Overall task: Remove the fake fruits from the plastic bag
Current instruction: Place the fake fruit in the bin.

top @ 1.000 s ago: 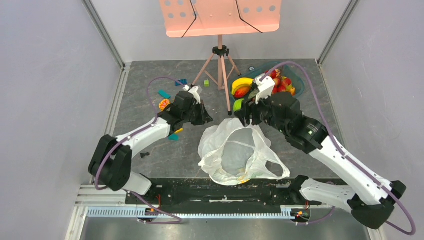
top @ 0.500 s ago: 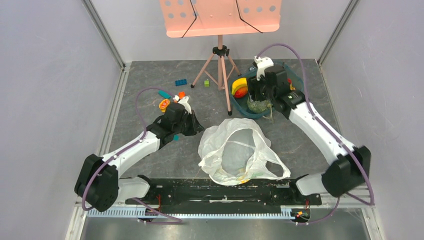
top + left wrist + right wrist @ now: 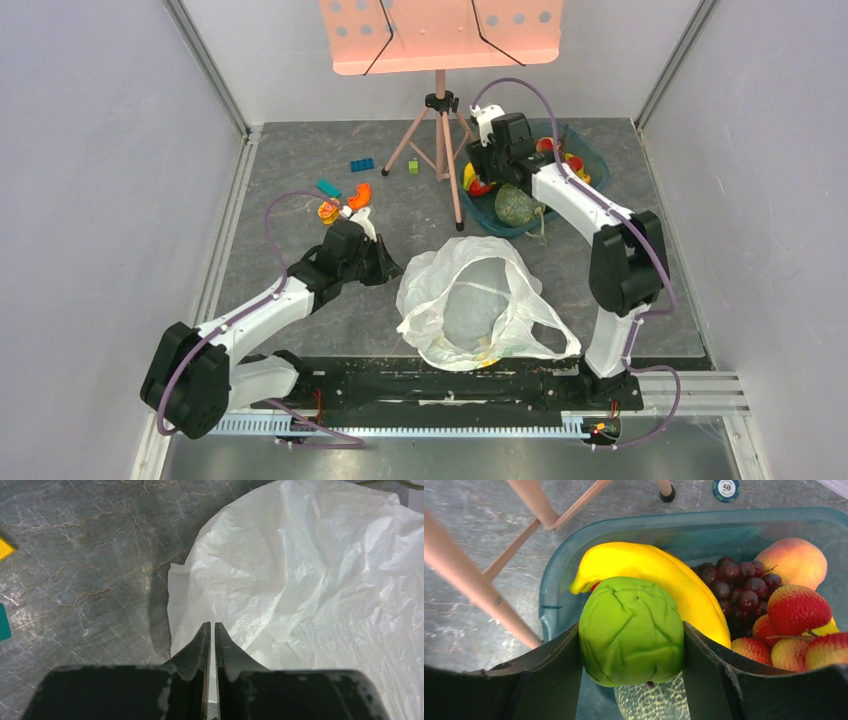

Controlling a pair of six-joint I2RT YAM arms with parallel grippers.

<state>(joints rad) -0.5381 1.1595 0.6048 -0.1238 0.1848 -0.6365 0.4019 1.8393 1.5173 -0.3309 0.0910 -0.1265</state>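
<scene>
The white plastic bag (image 3: 470,300) lies crumpled in the middle, mouth upward. My left gripper (image 3: 385,264) is shut and empty at the bag's left edge; in the left wrist view its tips (image 3: 210,626) hover over the bag's (image 3: 300,580) rim. My right gripper (image 3: 488,172) is over the teal bin (image 3: 590,158), shut on a wrinkled green fruit (image 3: 631,630). Below it in the bin (image 3: 569,555) lie the yellow banana (image 3: 659,575), red-pink strawberries (image 3: 799,610), dark grapes (image 3: 736,587), a peach (image 3: 791,560) and the netted melon (image 3: 654,702).
A music stand's tripod (image 3: 440,140) stands left of the bin; its legs (image 3: 469,580) cross the right wrist view. Small toy pieces (image 3: 345,192) lie at the back left. A poker chip (image 3: 726,487) lies behind the bin. Grey walls close in both sides.
My right arm has swung from the bag's back edge to over the teal bin, carrying the green fruit. My left gripper has drawn back nearer, along the bag's left side.
</scene>
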